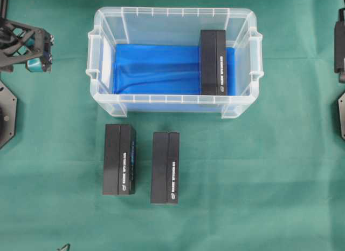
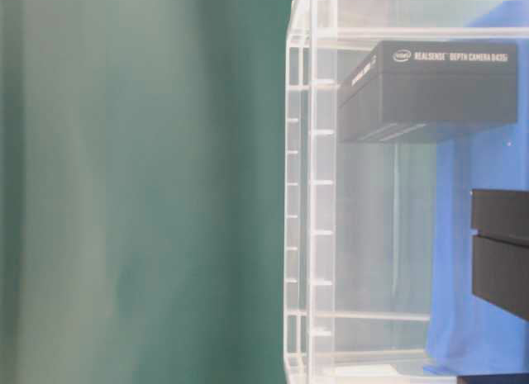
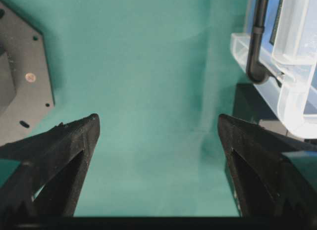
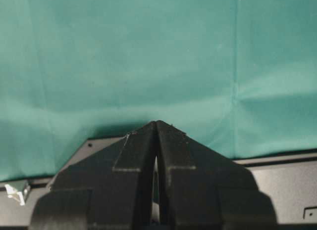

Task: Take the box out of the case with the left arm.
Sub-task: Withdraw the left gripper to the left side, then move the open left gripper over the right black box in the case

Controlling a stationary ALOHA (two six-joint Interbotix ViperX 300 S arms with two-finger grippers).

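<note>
The case (image 1: 172, 102) is a clear plastic bin with a blue sheet on its bottom, standing on the green cloth at the top middle. One black box (image 1: 213, 62) stands inside it at the right end; the table-level view shows this box (image 2: 430, 87) through the clear wall. My left gripper (image 1: 46, 51) hangs over the cloth at the far left, well apart from the case. Its jaws are wide open, and the left wrist view shows only cloth inside the left gripper (image 3: 158, 122). The case corner (image 3: 297, 91) lies to its upper right. My right gripper (image 4: 156, 122) is shut and holds nothing.
Two more black boxes (image 1: 119, 159) (image 1: 164, 167) lie side by side on the cloth in front of the case. The left arm's grey base plate (image 3: 25, 81) sits at the left. Part of the right arm (image 1: 339, 46) shows at the right edge.
</note>
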